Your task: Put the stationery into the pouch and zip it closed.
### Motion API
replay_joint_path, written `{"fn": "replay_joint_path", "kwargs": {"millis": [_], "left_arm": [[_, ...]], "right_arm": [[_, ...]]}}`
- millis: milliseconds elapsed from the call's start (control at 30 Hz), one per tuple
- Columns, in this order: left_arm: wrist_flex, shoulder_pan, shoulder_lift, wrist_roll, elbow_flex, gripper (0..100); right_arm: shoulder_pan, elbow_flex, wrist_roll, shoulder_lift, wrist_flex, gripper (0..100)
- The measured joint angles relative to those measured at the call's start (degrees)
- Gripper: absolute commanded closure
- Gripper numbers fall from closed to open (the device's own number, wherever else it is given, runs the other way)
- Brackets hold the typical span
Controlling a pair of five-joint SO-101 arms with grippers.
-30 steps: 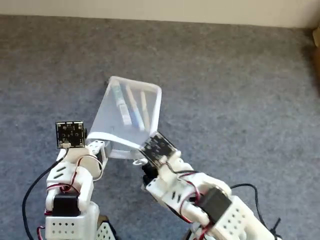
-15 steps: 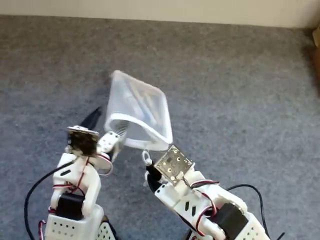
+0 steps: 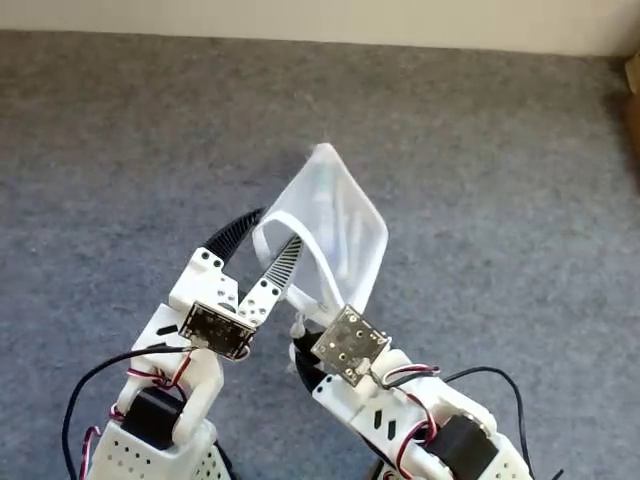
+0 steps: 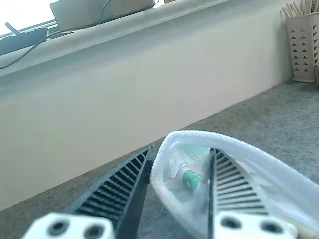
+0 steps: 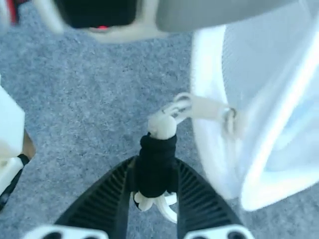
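Note:
A translucent white pouch (image 3: 335, 225) hangs tilted off the carpet, its white-rimmed mouth toward the arms. Pens (image 3: 338, 232) show faintly through its wall, and one with a green part (image 4: 190, 178) lies inside. My left gripper (image 3: 279, 227) is part shut at the mouth. The pouch rim (image 4: 199, 137) runs between its two black fingers, and one finger (image 4: 227, 181) shows through the fabric. My right gripper (image 5: 155, 165) is shut on the black zipper pull (image 5: 154, 154), whose white cord and ring (image 5: 182, 105) lead to the slider on the pouch's edge.
Grey carpet (image 3: 500, 150) spreads all around, ending at a pale wall (image 3: 320, 18) at the far side. A beige perforated holder with sticks (image 4: 304, 47) stands by that wall. Both arm bases (image 3: 160, 440) crowd the near edge.
The pouch has risen off the carpet and swung right, now standing on edge. The left gripper closed partway and moved right. The right arm stayed in place with the zipper pull.

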Motion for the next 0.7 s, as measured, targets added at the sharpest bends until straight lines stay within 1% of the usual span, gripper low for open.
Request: {"fn": "replay_joint_path", "kwargs": {"millis": [133, 333, 400, 533, 600, 700], "left_arm": [[0.00, 0.00, 0.00, 0.00, -0.09, 82], [0.79, 0.00, 0.00, 0.00, -4.66, 82], [3.08, -0.88, 0.35, 0.97, -7.56, 81], [9.49, -6.51, 5.63, 2.46, -17.05, 74], [13.36, -8.53, 10.29, 2.55, -21.80, 72], [18.90, -11.34, 17.76, 2.55, -28.84, 72]], "right_arm": [[2.46, -1.32, 0.00, 0.00, -0.97, 99.3], [3.08, -8.26, 0.00, 0.00, -1.58, 99.3], [3.16, -10.46, 0.00, 0.00, -1.67, 99.3], [3.16, -14.24, -0.79, 0.70, -4.75, 99.3], [3.25, -17.32, -1.23, 4.75, -6.24, 99.3], [3.25, -22.68, -1.23, 14.68, -7.30, 99.3]]}}
